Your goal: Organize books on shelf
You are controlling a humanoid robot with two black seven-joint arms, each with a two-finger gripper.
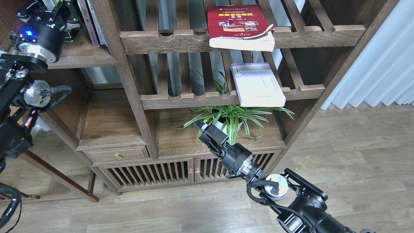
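Note:
The thick red book (237,19) lies flat on the upper slatted rack, overhanging its front rail. The pale lavender-white book (257,84) lies flat on the lower slatted rack, also overhanging. The flat dark-brown shelf (85,58) is at the upper left. My left gripper (48,8) is above that shelf at the top edge of the view, its fingers around a black-edged book (71,24) with a sliver of yellow-green cover, mostly cut off. My right gripper (202,126) is open and empty, low in front of the bookcase, well below both lying books.
Thin books (92,22) stand upright on the flat shelf, right of my left gripper. A potted spider plant (231,118) stands on the cabinet top just behind my right gripper. A drawer and slatted cabinet doors (152,173) are below. A white curtain (381,64) hangs at the right.

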